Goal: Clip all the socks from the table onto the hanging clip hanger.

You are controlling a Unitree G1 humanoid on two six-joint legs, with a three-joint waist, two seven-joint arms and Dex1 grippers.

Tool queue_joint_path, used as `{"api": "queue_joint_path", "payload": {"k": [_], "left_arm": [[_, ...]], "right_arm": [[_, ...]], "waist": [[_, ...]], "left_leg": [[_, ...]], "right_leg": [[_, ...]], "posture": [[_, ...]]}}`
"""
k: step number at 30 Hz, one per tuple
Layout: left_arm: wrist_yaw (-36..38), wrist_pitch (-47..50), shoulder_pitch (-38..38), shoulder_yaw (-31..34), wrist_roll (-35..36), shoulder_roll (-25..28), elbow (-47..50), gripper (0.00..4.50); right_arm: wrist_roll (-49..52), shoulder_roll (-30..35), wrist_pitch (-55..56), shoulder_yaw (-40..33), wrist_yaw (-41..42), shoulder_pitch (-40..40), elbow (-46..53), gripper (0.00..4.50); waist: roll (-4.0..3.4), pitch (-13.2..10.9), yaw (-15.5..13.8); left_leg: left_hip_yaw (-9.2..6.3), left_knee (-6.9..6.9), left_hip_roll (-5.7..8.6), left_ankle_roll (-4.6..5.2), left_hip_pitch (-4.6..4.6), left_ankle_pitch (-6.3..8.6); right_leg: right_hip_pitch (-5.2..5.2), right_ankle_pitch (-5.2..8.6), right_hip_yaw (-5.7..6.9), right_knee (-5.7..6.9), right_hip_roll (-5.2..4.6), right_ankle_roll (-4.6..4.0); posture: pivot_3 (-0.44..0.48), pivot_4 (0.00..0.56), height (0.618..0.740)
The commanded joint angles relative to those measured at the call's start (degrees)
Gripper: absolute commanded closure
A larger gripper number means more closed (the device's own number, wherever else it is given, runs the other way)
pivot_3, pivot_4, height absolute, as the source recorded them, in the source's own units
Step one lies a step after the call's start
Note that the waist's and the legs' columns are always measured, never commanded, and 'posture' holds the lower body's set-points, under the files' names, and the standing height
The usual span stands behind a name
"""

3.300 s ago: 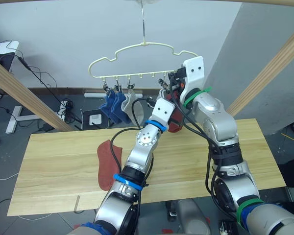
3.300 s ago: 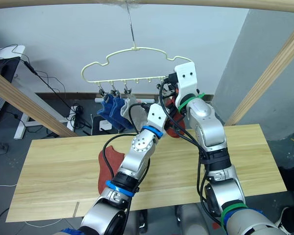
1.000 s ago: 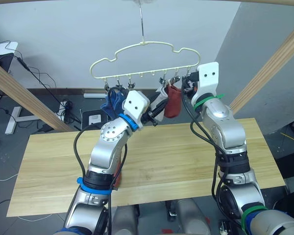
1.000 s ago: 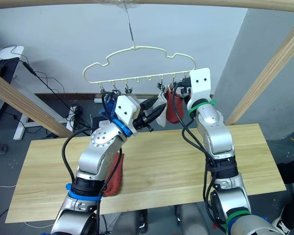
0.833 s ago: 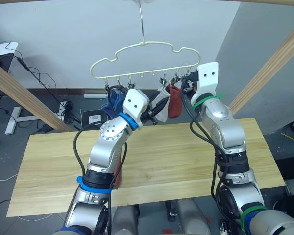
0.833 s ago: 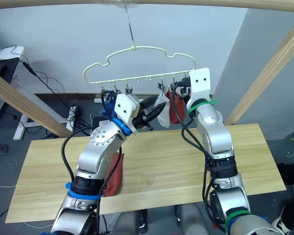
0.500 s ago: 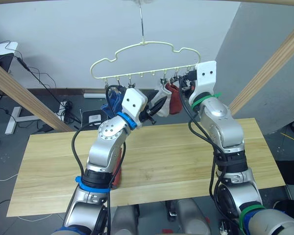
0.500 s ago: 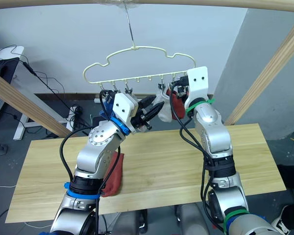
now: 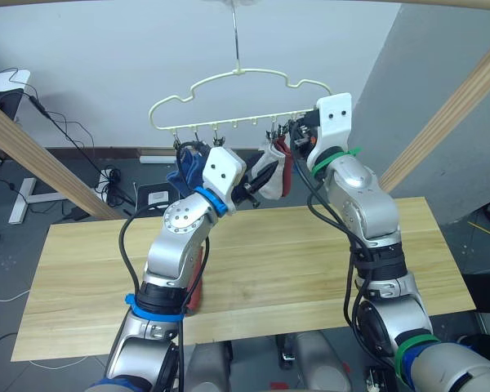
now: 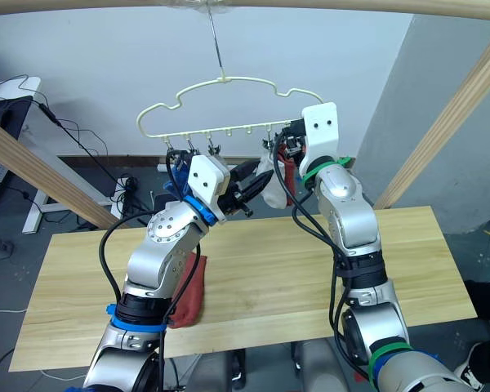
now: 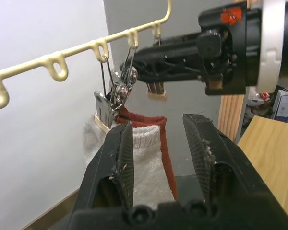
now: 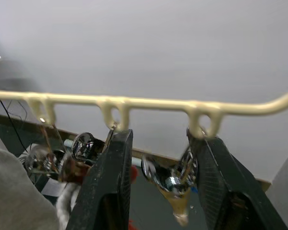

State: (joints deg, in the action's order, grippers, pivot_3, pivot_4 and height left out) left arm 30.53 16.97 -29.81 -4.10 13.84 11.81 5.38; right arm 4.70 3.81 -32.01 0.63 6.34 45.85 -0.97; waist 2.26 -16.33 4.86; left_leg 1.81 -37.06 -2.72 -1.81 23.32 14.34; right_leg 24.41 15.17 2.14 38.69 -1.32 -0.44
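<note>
The red sock (image 9: 195,282) left on the worktop (image 9: 82,261), lower left, looks light and limp, best pinched at its cuff. Both the left end effector (image 11: 158,143) and the right end effector (image 12: 161,158) are seen parted and empty by the clip hanger (image 9: 229,82).

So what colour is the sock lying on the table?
Rust-red sock, seen best in the right eye view, partly behind the left arm.

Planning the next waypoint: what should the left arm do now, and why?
Probably pull the open left gripper back from the hanger and lower it to the red sock on the table. The other red sock already hangs clipped beside a grey sock, the end clip looks free, and the right gripper is open by it.
</note>
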Motion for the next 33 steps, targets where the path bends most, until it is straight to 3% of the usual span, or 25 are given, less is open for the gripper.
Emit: {"api": "queue_joint_path", "payload": {"k": [1,3,6,7,10,13,20,29,33], "left_arm": [[0.0,-0.4,0.3,0.7,1.0,0.4,3.5,2.65],[0.0,-0.2,0.8,0.6,1.1,0.6,3.9,2.65],[-0.1,0.4,1.6,0.8,2.0,0.3,5.0,2.65],[0.2,1.3,2.1,1.1,3.5,0.0,5.9,2.65],[1.2,3.7,3.1,1.9,8.0,-0.7,8.5,2.65],[1.5,5.0,3.5,2.6,10.3,-0.5,10.0,2.10],[2.7,3.4,9.6,1.4,7.6,4.2,13.2,0.04],[-0.5,3.5,14.1,-0.5,5.1,4.3,17.1,0.04],[-0.9,3.8,13.4,-0.5,5.3,4.2,16.7,0.00]], "right_arm": [[0.5,-0.1,1.5,-0.6,0.2,1.2,1.0,2.84],[0.5,0.0,1.7,-0.8,0.0,1.2,0.9,3.24],[0.6,0.1,1.9,-1.1,0.0,1.3,0.7,4.31],[0.6,0.1,1.9,-1.1,0.1,1.3,0.6,4.47],[0.6,0.1,2.0,-1.2,0.2,1.4,0.5,4.47],[0.7,0.3,2.0,-1.3,0.4,1.5,0.3,4.50],[1.1,0.3,1.8,-1.8,0.6,1.7,0.2,4.50],[1.8,0.6,1.5,-2.1,0.9,1.4,0.8,4.50],[1.5,0.8,1.2,-1.7,1.1,1.3,1.1,3.21]], "waist": [[0.00,0.0,0.0],[0.00,0.0,0.0],[0.00,0.0,0.0],[0.00,0.0,0.0],[0.00,0.0,0.0],[0.00,0.0,0.0],[-0.01,0.0,0.2],[-0.01,0.0,0.0],[-0.01,0.0,0.0]], "left_leg": [[0.00,0.00,0.00,0.00,0.00,0.00],[0.00,0.00,0.00,0.00,0.00,0.00],[0.00,0.00,-0.01,0.00,0.00,0.00],[0.01,0.00,0.00,0.00,-0.01,0.00],[0.01,0.00,-0.01,-0.01,-0.01,0.00],[0.01,-0.02,-0.01,-0.01,-0.02,0.00],[0.11,0.01,-0.03,-0.01,-0.19,0.00],[0.10,-0.03,0.01,0.00,-0.17,0.00],[0.09,0.00,-0.01,0.00,-0.19,0.00]], "right_leg": [[0.00,0.00,0.00,0.00,0.00,0.00],[0.00,0.00,0.00,0.00,0.00,0.00],[0.00,0.00,0.00,0.01,0.00,0.00],[0.00,0.00,-0.01,0.02,0.00,0.00],[0.00,0.00,-0.01,0.02,-0.01,0.00],[0.00,0.00,-0.02,0.04,0.00,0.00],[0.00,0.00,-0.14,0.16,0.02,-0.01],[-0.01,0.00,-0.15,0.18,-0.02,-0.01],[-0.01,0.00,-0.14,0.19,0.00,-0.01]], "posture": [[-0.162,0.264,0.740],[-0.162,0.264,0.740],[-0.161,0.263,0.740],[-0.161,0.263,0.740],[-0.160,0.264,0.740],[-0.157,0.266,0.740],[-0.154,0.271,0.740],[-0.145,0.272,0.740],[-0.151,0.275,0.740]]}}
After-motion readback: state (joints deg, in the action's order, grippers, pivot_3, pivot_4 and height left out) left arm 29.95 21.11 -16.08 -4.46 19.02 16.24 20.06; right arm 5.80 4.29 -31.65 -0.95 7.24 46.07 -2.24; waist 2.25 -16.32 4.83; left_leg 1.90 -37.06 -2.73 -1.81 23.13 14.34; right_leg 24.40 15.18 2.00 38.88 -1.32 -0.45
